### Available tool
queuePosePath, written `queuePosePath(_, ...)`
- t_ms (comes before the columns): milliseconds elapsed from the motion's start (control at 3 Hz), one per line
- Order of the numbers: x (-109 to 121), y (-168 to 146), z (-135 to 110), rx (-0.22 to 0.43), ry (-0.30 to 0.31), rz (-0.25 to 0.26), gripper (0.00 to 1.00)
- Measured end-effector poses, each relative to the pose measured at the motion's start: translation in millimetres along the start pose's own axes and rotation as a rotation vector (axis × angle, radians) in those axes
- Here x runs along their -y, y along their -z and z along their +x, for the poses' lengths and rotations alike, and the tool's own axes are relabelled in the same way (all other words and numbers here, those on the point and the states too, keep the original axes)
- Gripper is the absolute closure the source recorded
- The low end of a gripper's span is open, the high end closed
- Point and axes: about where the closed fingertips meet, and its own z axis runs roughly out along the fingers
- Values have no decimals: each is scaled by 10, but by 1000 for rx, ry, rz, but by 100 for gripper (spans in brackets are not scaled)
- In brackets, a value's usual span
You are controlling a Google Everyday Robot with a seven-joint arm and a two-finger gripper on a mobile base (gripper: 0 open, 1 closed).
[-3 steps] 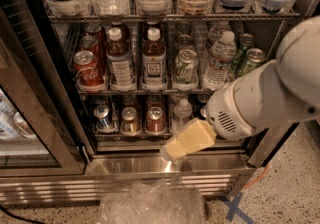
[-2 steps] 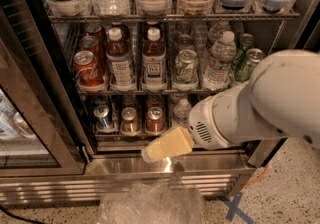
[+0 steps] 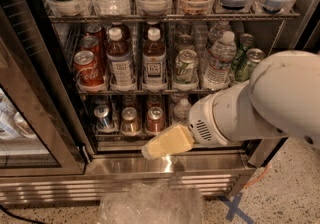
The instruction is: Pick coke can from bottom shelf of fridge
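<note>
Gripper [image 3: 152, 149]: at fridge [image 3: 150, 167] base lip; whether open or closed cannot be told.
Coke can [image 3: 155, 119]: just above Gripper tip, apart, on bottom shelf [image 3: 112, 137].

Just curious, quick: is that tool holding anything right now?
Tool: holding nothing; it hangs in front of the fridge, just below the coke can.

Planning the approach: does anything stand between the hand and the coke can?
Nothing visible does. The hand hangs just in front of and below the coke can. The gold-brown can stands beside the coke can, not between.
</note>
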Motion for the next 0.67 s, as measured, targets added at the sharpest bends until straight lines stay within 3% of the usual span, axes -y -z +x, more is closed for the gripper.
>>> queuePosePath(333, -8, -159, -10, 51, -25, 3, 0)
queuePosePath(667, -403, -916, 353, 52, -176, -120, 0)
